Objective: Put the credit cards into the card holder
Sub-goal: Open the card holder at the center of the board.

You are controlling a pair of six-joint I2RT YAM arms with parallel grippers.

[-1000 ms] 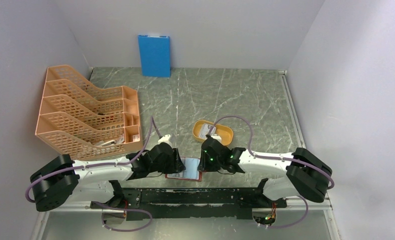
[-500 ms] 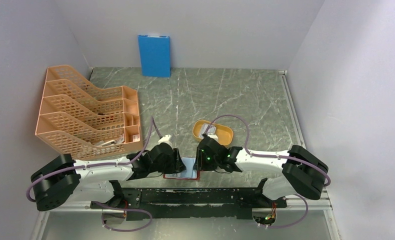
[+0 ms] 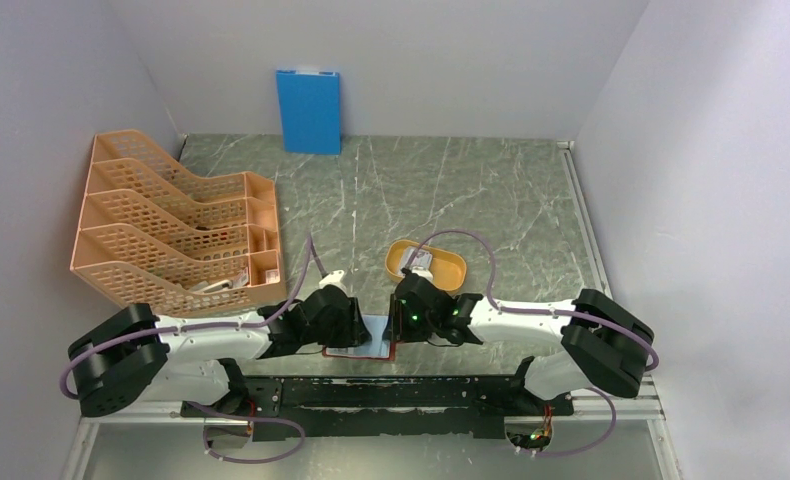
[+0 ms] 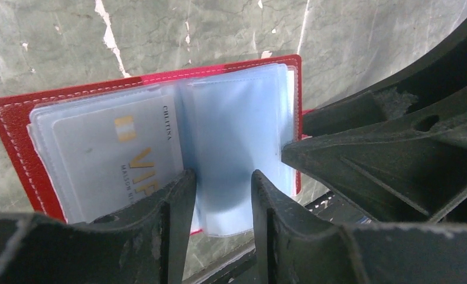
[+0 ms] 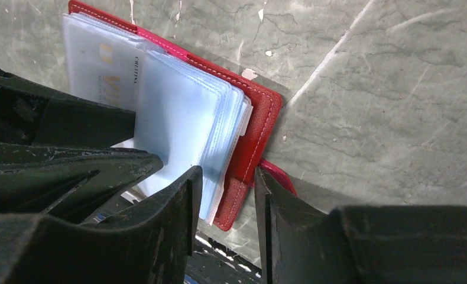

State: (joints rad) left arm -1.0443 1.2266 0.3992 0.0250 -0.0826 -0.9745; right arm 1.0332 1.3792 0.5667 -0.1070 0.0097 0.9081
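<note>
The red card holder [image 3: 372, 339] lies open on the table between my two grippers, its clear sleeves fanned out. One pale card marked VIP [image 4: 119, 148] sits in a left sleeve; it also shows in the right wrist view [image 5: 104, 65]. My left gripper [image 4: 222, 177] is open, its jaws straddling a loose sleeve [image 4: 231, 130] at the holder's near edge. My right gripper [image 5: 226, 174] is open, its jaws either side of the red cover's [image 5: 260, 118] right edge. More cards [image 3: 417, 262] lie in the yellow-orange tray [image 3: 456, 270].
An orange mesh file rack [image 3: 171, 230] stands at the left. A blue board [image 3: 309, 110] leans on the back wall. The black mounting rail [image 3: 391, 390] runs just in front of the holder. The right gripper's fingers [image 4: 367, 148] crowd the left wrist view.
My right gripper has moved left onto the holder's right edge, covering more of it. My left arm has shifted slightly to the right.
</note>
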